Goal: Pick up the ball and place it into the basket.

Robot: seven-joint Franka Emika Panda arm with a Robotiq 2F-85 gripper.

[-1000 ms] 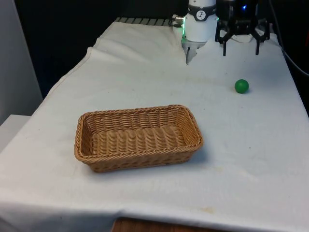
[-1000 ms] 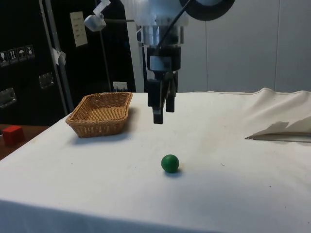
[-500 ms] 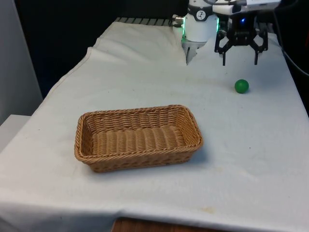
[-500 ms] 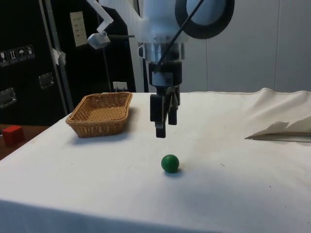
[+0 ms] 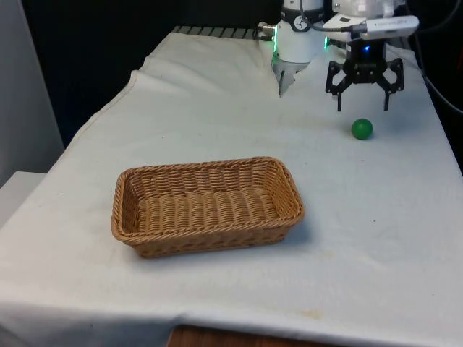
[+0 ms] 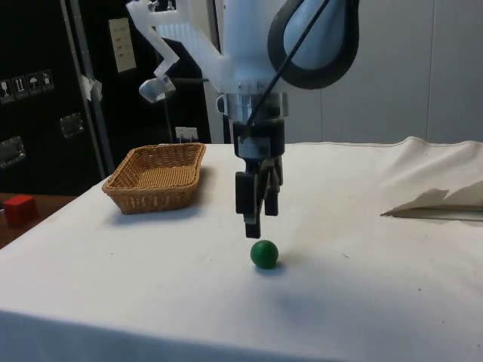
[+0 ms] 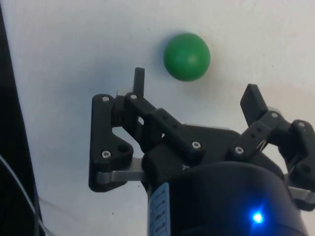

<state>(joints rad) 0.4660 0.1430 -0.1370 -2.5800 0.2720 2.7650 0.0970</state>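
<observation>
A small green ball [image 5: 362, 129] lies on the white cloth at the front view's right, far from the basket; I also see the ball [image 6: 264, 253] in the side view and the ball [image 7: 187, 56] in the wrist view. My black gripper [image 5: 362, 107] hangs open just above and slightly behind it, fingertips a short way off the cloth, nothing between them. In the side view the gripper [image 6: 255, 232] ends just above the ball's top. The wicker basket [image 5: 130, 188] sits empty near the table's middle, towards the front view's left.
A rumpled fold of cloth [image 6: 438, 202] lies at the side view's right. The table's edge [image 5: 448, 144] runs close to the ball at the front view's right. A red block [image 6: 19, 209] sits off the table at the side view's left.
The gripper has come down and moved towards the ball over the last second, staying open. The ball and basket have not moved.
</observation>
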